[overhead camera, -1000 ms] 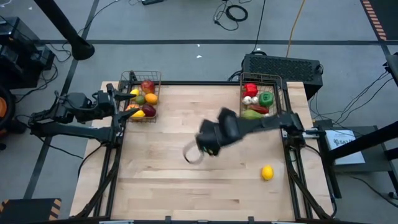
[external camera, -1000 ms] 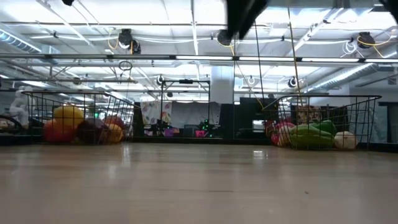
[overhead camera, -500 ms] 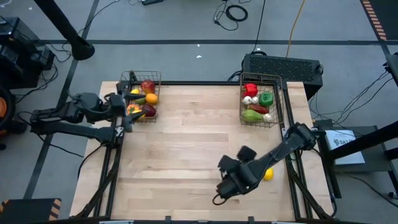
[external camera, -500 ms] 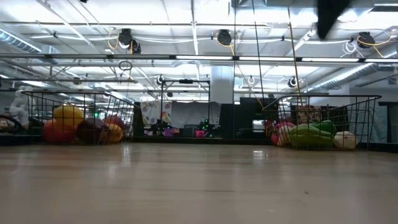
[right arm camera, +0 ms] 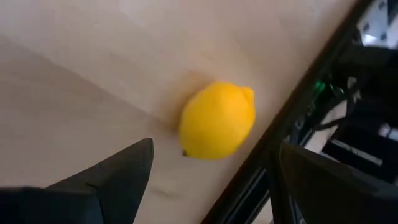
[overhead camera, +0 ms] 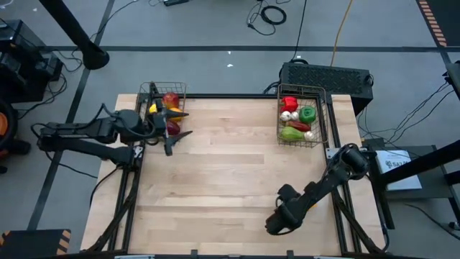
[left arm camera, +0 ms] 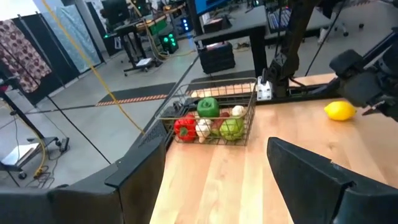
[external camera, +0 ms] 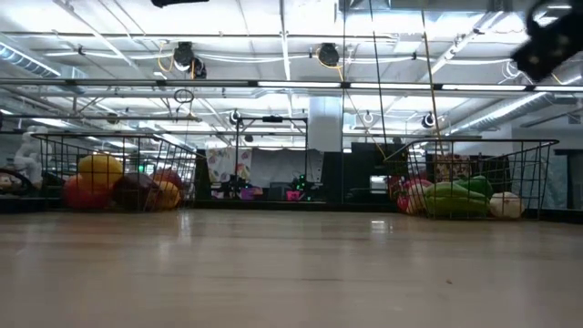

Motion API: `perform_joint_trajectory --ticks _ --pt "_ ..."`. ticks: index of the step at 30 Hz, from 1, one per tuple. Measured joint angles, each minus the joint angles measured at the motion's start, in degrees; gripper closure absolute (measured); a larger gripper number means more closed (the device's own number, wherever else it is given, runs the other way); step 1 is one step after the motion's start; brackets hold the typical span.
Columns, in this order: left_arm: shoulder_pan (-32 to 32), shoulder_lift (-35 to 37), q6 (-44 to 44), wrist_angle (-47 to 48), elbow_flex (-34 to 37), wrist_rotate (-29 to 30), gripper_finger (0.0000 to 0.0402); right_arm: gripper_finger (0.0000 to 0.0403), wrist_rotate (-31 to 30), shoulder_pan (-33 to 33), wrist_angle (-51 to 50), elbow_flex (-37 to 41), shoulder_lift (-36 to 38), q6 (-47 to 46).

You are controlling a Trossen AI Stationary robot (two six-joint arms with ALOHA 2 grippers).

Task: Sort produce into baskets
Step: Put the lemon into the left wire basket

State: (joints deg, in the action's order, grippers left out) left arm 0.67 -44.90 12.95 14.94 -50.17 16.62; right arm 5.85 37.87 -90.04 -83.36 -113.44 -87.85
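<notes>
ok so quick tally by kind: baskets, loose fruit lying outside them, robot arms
baskets: 2, left basket and right basket
loose fruit: 1, a lemon
arms: 2, left arm and right arm
total: 5

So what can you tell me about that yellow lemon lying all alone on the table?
The lemon is bright yellow, oval and smooth, with a small nub at one end. It lies on its side on the pale wooden table, close to the table's edge and away from both baskets. Nothing touches it. The right hand is open, its two dark fingers spread on either side of the lemon.
</notes>
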Motion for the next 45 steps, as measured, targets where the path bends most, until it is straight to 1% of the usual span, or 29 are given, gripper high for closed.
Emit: perform_joint_trajectory --ticks 6,13,18,21,29,36,38,41,45 --pt "0.0 -1.1 0.6 -1.2 0.0 0.0 0.0114 0.0063 0.2 2.6 0.6 4.0 1.1 -7.7" --pt "0.0 -1.1 1.0 -1.6 0.0 0.0 0.0114 0.0063 -0.2 6.1 8.2 9.9 2.8 -16.1" --pt "0.0 -1.1 1.1 -2.5 0.0 0.0 0.0114 0.0065 0.0 8.3 11.4 13.7 3.0 -21.2" --pt "0.0 -1.1 1.1 -2.6 0.0 0.0 0.0114 0.0079 -0.2 9.2 12.7 14.8 3.0 -22.7" --pt "0.0 -1.1 1.0 -2.6 0.0 0.0 0.0114 0.0150 -4.2 10.2 17.7 17.4 3.0 -23.6" --pt "0.0 -1.1 0.9 -2.6 0.0 0.0 0.0114 0.0175 -4.6 10.2 17.5 18.7 3.2 -24.0" --pt "0.0 -1.1 0.9 -2.5 0.0 0.0 0.0114 0.0177 -5.7 10.3 16.9 18.7 3.2 -24.2" --pt "0.0 -1.1 0.8 -2.4 0.0 0.0 0.0114 0.0172 -8.3 9.8 15.2 19.0 2.9 -27.4" --pt "0.0 -1.1 -0.5 -2.1 0.0 0.0 0.0114 0.0140 -9.7 8.4 14.4 19.2 2.9 -27.7"
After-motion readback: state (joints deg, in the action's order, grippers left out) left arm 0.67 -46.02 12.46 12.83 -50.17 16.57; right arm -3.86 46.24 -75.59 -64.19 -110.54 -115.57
